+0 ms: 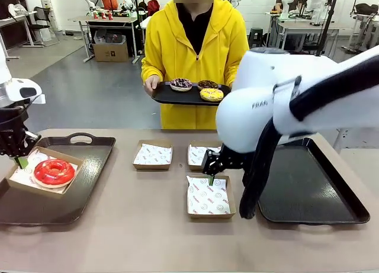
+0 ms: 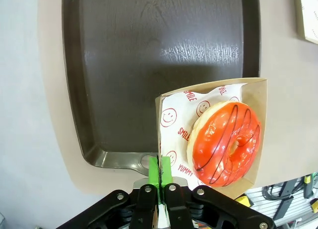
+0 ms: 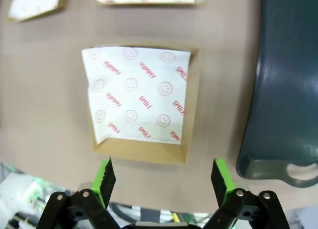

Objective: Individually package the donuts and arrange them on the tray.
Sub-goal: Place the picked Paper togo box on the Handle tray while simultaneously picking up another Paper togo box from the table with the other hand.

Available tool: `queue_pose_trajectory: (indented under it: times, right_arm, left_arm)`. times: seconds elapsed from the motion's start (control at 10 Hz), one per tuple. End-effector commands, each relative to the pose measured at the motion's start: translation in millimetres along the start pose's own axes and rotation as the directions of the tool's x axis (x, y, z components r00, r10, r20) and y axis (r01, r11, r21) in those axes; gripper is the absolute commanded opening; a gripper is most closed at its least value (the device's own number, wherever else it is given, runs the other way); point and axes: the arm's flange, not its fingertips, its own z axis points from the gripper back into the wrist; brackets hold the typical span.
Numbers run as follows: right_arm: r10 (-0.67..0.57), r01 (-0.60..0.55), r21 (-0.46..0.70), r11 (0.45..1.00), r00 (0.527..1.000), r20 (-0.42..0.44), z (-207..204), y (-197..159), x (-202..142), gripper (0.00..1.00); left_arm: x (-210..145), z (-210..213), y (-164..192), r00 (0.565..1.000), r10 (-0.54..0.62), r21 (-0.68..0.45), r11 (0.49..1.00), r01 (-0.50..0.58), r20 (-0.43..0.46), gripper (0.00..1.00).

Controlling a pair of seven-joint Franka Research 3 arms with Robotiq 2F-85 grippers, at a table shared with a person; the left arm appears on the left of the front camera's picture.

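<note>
1. glossy red donut (image 2: 227, 143), a flat ring with its hole up, lies in a paper-lined cardboard box (image 2: 261, 97) at the left tray's (image 2: 124, 65) left edge.
2. left gripper (image 2: 160, 173) pinches that box's edge.
3. right gripper (image 3: 164, 178) hangs spread above a second box (image 3: 191, 114).
4. three other donuts (image 1: 211, 95) sit on the person's tray (image 1: 163, 95).

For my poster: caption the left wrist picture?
Left gripper pinches a box holding the red donut at the corner of a tray.

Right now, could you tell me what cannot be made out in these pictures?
- Front view: the right arm hides the right tray's left edge and part of a far box.
- Front view: the person's donuts are too small for topping detail.
- Left wrist view: the left end effector covers the donut box edge it pinches.
</note>
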Motion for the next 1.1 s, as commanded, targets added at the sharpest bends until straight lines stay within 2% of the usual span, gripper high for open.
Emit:
queue_pose_trajectory:
  times: [0.0, 0.3, 0.4, 1.0]
  right_arm:
    - [-0.079, 0.081, -0.07, 0.994, 0.996, 0.032, -22, 6, 0, 1.0]
    - [-0.081, 0.08, -0.034, 0.996, 0.997, -0.015, -49, -5, -3, 1.0]
    - [-0.077, 0.077, -0.023, 0.997, 0.997, -0.027, -56, -8, -3, 1.0]
    - [-0.08, 0.079, -0.044, 0.996, 0.996, -0.031, -50, -10, -2, 1.0]
  left_arm:
    - [-3, -11, 4, 0.999, -0.037, 0.026, 0.999, 0.037, 0.027, 0.01]
    - [-2, -26, 2, 0.999, -0.04, 0.017, 0.999, 0.039, 0.013, 0.01]
    - [-2, -15, 0, 1.0, -0.02, 0.009, 1.0, 0.02, 0.002, 0.01]
    - [-2, -18, -1, 1.0, -0.021, 0.009, 1.0, 0.021, 0.0, 0.01]
